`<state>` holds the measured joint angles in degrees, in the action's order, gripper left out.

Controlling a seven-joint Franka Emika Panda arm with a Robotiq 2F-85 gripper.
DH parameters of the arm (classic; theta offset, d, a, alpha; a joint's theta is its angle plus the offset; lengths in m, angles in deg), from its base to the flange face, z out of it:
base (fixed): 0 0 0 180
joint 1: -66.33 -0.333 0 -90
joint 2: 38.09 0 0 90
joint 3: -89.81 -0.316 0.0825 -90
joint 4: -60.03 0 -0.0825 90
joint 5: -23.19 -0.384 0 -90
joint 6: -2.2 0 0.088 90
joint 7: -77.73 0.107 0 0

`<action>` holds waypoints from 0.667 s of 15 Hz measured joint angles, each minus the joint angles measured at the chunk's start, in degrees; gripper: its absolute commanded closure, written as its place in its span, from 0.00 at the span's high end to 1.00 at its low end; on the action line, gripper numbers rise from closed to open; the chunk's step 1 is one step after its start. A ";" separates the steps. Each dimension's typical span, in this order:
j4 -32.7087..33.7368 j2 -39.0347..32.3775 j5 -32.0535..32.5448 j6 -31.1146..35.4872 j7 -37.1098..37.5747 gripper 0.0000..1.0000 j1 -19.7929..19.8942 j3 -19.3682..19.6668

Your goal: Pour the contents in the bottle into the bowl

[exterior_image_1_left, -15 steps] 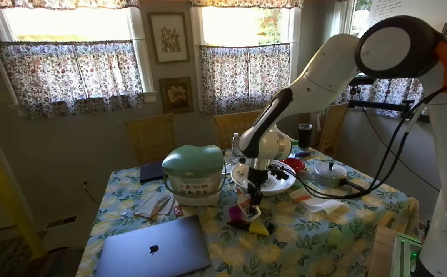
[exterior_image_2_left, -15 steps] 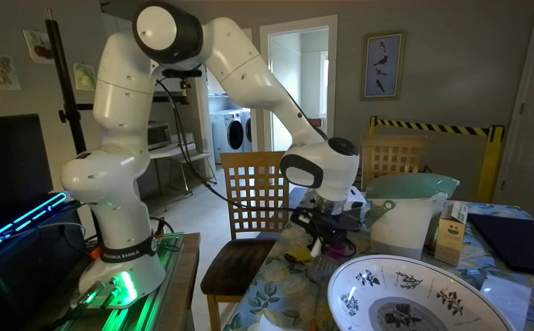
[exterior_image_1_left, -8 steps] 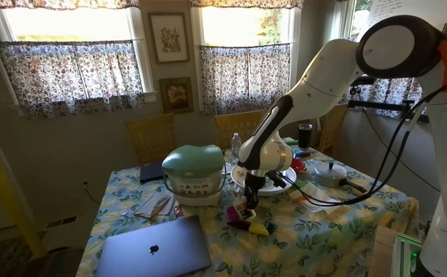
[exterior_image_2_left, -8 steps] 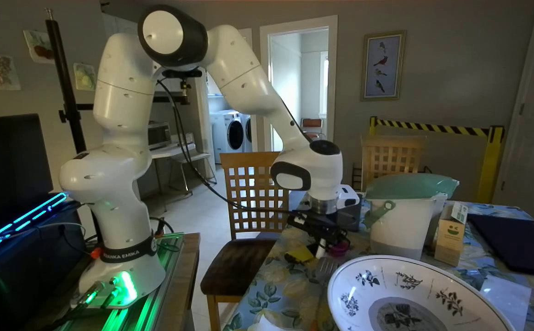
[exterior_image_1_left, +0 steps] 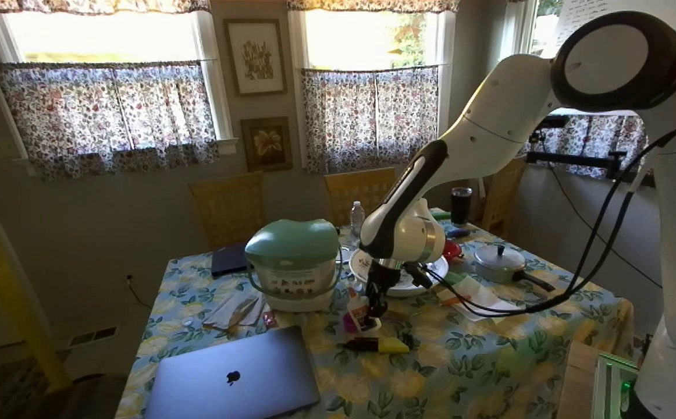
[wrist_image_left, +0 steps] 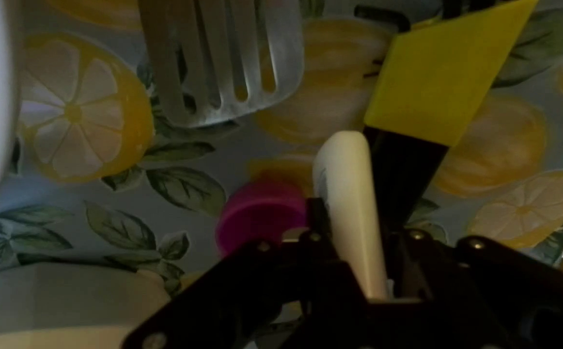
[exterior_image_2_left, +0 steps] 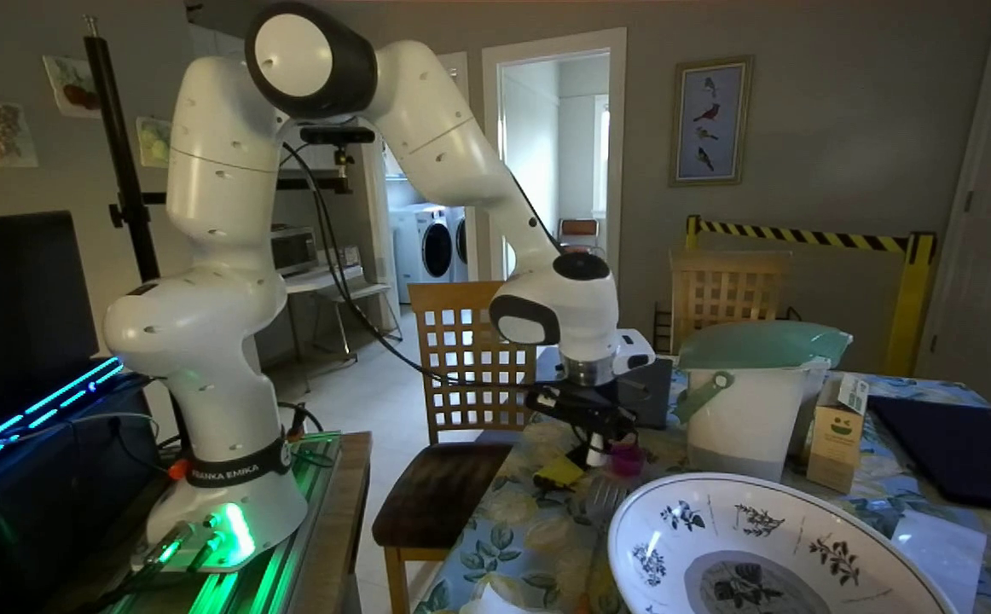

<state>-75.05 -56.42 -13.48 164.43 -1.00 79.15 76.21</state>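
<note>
The bottle point(exterior_image_1_left: 357, 308) is small and white with an orange-red cap, and leans slightly in an exterior view. My gripper point(exterior_image_1_left: 376, 307) is shut on it, low over the table. In the wrist view the bottle point(wrist_image_left: 351, 194) stands between the fingers point(wrist_image_left: 356, 225); its cap is hidden there. In an exterior view only a white part of the bottle point(exterior_image_2_left: 596, 450) shows below the gripper point(exterior_image_2_left: 602, 424). The wide white bowl point(exterior_image_2_left: 721, 493) has a leaf-patterned rim. It lies behind the gripper in an exterior view point(exterior_image_1_left: 431, 283), and its edge shows at left in the wrist view point(wrist_image_left: 1, 121).
A pink cup point(wrist_image_left: 257, 213) and a yellow-and-black tool point(wrist_image_left: 441, 77) are close beside the bottle. A slotted metal spatula point(wrist_image_left: 228, 92) lies between it and the bowl. A green-lidded tub point(exterior_image_1_left: 294, 250), a laptop point(exterior_image_1_left: 233, 375) and a lidded pot point(exterior_image_1_left: 498, 263) stand around.
My gripper has moved slightly left in one exterior view with the bottle in it, and the wrist is a little lower in an exterior view. The yellow-and-black tool has turned slightly.
</note>
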 measured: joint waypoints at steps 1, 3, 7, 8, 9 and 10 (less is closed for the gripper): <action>-0.48 0.79 -2.24 1.40 -1.49 0.06 0.54 -1.19; -1.27 2.16 -6.65 3.40 -4.67 0.06 1.71 -3.67; -1.45 2.65 -14.41 4.79 -11.31 0.06 4.02 -7.72; -1.33 2.50 -16.83 5.19 -13.51 0.06 4.68 -8.82; -1.10 2.24 -19.31 5.32 -15.94 0.06 5.40 -9.96; -0.92 1.94 -21.54 5.36 -18.20 0.06 6.05 -11.04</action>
<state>-75.97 -54.48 -35.01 169.79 -19.21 85.20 65.18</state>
